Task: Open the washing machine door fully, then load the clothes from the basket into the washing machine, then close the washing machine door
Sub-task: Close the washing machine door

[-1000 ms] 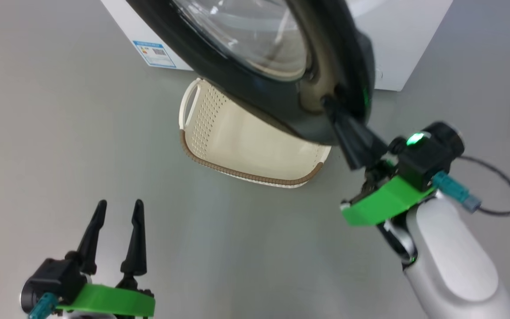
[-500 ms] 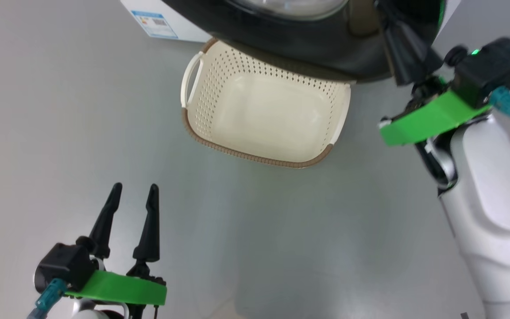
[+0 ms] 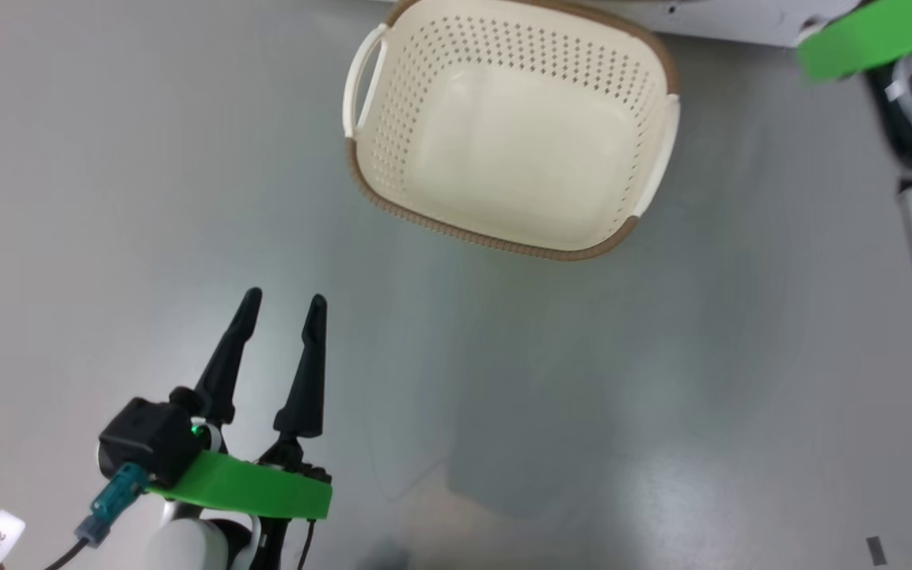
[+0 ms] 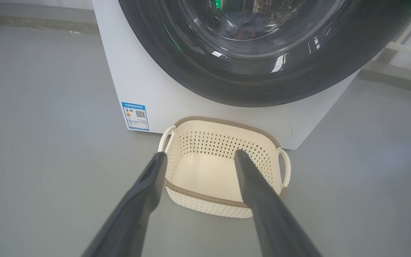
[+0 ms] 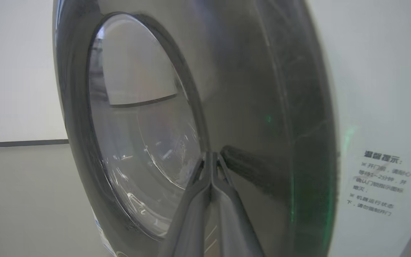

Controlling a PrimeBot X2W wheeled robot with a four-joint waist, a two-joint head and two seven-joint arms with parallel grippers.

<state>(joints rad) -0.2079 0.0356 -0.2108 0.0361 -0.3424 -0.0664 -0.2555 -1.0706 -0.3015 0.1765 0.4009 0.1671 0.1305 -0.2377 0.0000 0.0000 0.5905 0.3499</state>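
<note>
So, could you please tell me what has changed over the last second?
The door swung from over the basket in against the washer, pushed by the shut right pincer. The head camera tilted too. Unchanged: basket empty, left pincer open and idle.

The basket is smooth, matt cream plastic, perforated, with a brown woven-look rim. Behind it, the washing machine has a smooth white shell, and the washing machine door is a glossy black ring around clear glass. The floor under the basket is smooth grey with a soft sheen.
</note>
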